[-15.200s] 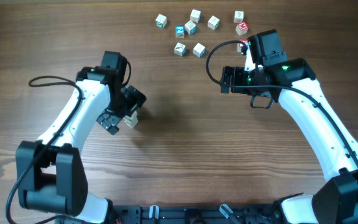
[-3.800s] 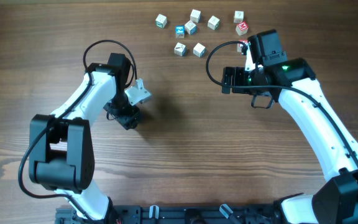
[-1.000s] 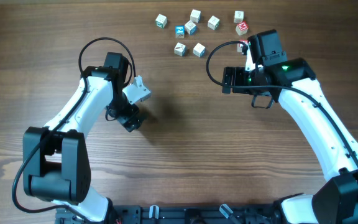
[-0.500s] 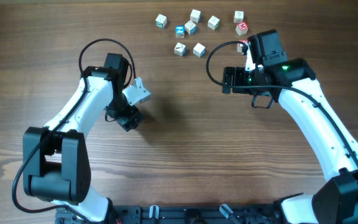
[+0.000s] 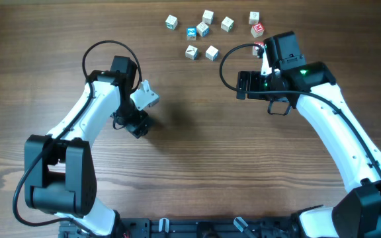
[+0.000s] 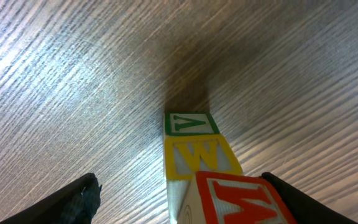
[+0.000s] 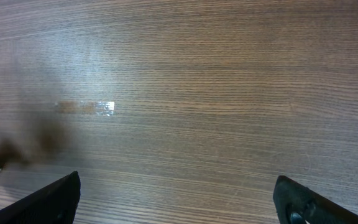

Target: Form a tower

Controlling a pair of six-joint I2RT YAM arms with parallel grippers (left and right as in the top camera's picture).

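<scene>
The tower (image 6: pixel 201 168) is three lettered cubes stacked upright on the wooden worktop (image 5: pixel 197 165). The bottom cube has a green-framed face, the middle one a yellow W, and the top one a red letter on a pale ground. It stands in the worktop's left half, about midway between the far and near edges. From overhead it is hidden under the left tool (image 5: pixel 136 125).

In the left wrist view that tool straddles the top of the stack with its jaws parted. One dark finger (image 6: pixel 86 194) stands well clear of the red-lettered cube. The other finger (image 6: pixel 291 193) is right against that cube's far side, but whether it touches I cannot tell. Nothing is clamped.

The right tool (image 5: pixel 243 84) hangs over the worktop's right half, nearer the far edge and well apart from the tower. Its jaws are spread as wide as they go, with only bare wood grain between them and nothing in hold.

The loose cubes (image 5: pixel 203 29) lie scattered along the far edge, right of its middle. Most are apart from one another, and one is partly hidden by the right arm (image 5: pixel 329 125). A black cable (image 5: pixel 104 49) loops above the left arm (image 5: pixel 88 122).
</scene>
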